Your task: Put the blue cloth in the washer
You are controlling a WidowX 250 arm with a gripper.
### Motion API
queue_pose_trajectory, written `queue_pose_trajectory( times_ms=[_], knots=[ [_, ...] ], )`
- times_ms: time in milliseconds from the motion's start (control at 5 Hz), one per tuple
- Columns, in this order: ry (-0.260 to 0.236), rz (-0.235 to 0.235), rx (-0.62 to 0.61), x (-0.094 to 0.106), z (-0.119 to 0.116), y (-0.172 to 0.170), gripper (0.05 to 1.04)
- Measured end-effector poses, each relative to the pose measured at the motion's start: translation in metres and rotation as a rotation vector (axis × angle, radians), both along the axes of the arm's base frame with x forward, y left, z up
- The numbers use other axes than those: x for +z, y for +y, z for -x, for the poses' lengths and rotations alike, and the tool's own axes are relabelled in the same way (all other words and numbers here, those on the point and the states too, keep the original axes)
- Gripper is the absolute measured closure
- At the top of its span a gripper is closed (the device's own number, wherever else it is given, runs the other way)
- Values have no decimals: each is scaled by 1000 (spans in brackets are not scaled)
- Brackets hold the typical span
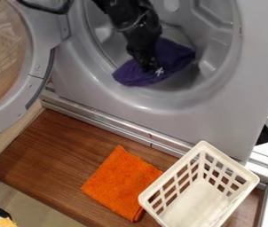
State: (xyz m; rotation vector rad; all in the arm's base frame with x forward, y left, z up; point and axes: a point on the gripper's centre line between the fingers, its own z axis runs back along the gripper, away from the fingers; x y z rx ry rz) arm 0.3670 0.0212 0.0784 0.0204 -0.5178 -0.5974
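Observation:
The black gripper (151, 68) hangs in the round opening of the washer (154, 104), near the drum's lower part, shut on the blue cloth. That cloth (171, 56), a dark purplish blue, is bunched around the fingertips and spreads to both sides of them. Its left end overlaps the lower left rim of the opening, while its right part is inside the opening in front of the drum. Part of the cloth is hidden behind the gripper.
The washer's round door (37, 68) stands open at the left. Below, an orange cloth (121, 181) lies on a brown wooden board (53, 153), beside a white slotted basket (199, 201). A metal rail (124, 131) runs along the washer's base.

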Motion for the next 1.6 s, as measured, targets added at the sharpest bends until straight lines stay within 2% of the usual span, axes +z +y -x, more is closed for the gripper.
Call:
queue_pose_trajectory(
  times_ms=[200,400,800,1000,1200,1400,1600],
  knots=[
    [33,-2,-30,-14,-8,-5,995],
    [94,11,-54,-27,-11,-8,833],
    [105,17,-40,-28,-9,-7,252],
    [114,17,-43,-29,-7,-8,75],
    [136,3,-47,-30,-3,-6,79],
    [95,-34,-66,-9,5,-6,83],
    [63,-45,-44,11,24,-6,83]
  ],
)
